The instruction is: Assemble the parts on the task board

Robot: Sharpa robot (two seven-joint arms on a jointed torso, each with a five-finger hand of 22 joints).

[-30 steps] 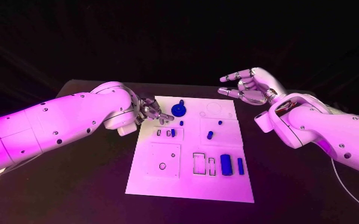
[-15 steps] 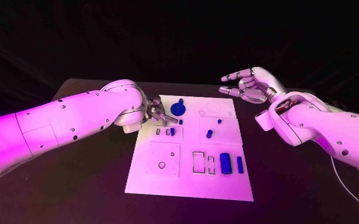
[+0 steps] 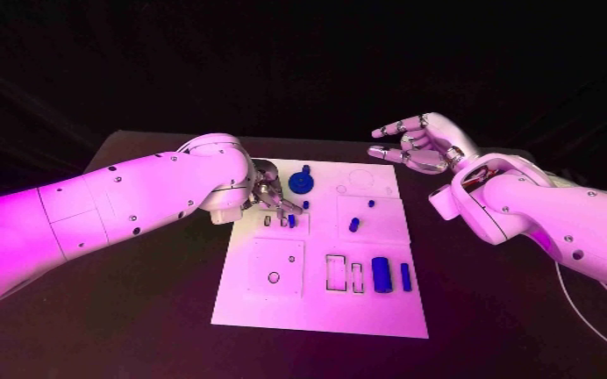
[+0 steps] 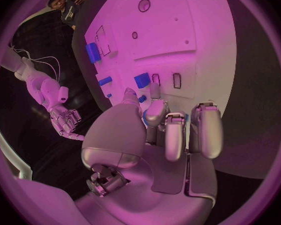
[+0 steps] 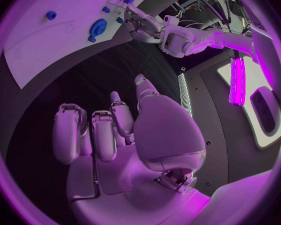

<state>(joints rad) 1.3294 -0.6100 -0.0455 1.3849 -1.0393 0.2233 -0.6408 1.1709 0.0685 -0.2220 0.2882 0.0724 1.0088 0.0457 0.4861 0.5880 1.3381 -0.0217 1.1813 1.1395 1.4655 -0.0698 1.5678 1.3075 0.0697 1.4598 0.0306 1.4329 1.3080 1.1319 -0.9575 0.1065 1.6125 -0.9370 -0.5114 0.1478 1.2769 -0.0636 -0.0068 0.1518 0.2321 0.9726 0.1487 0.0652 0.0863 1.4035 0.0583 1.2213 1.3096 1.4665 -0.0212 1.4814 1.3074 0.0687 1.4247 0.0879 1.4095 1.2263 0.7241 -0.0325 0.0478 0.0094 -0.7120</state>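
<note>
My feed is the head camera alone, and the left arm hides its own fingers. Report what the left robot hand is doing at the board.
Observer: In the left wrist view, the left robot hand has its thumb tip close beside a small blue block on the board.
Operator: Say whether it holds anything.
Observer: Some blue shows between the thumb and the nearest finger, but I cannot tell if that is a held piece.
Operator: Check the right palm.
Observer: The right wrist view shows the right robot hand with fingers apart and nothing in it, over the black table.
</note>
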